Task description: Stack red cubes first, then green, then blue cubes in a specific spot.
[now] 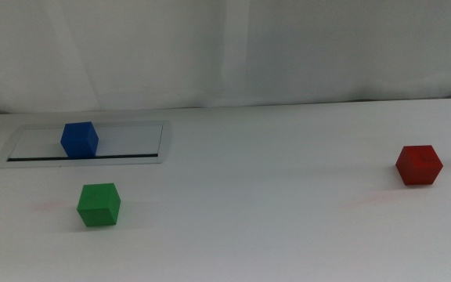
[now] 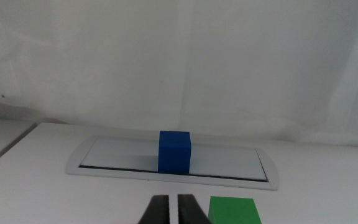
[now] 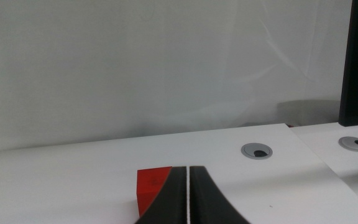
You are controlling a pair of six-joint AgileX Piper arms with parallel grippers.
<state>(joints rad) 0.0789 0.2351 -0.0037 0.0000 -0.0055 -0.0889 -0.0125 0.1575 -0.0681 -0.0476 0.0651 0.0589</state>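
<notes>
Red cube [image 1: 419, 164]: rests alone on the white table [image 1: 272, 211], well over on the right side; nothing touches it.
Green cube [image 1: 99, 204]: sits on bare tabletop at the left, just in front of the grey-framed plate [image 1: 163, 141].
Blue cube [image 1: 79, 139]: stands on that plate, behind the green one and apart from it.
Stacking spot: unmarked; cannot tell from these views where it lies.
Left gripper [image 2: 172, 208]: out of the middle view; its wrist camera shows the jaws drawn nearly together with only a thin slit between, holding nothing, green cube just beside them and blue beyond.
Right gripper [image 3: 188, 193]: also out of the middle view; jaws pressed together, empty, with the red cube partly hidden behind them.
Progress: judged as not begun; all three cubes lie single and apart.
Risk, approach: with jaws this close, either gripper would likely shove a cube rather than straddle it unless it opens first.
Risk, order: the left arm faces green and blue, so a wrong-colour base seems possible.
Risk, placement: small matte cubes, if set off-centre, would probably topple the stack.
Risk, plate: its frame may catch the blue cube if dragged.
</notes>
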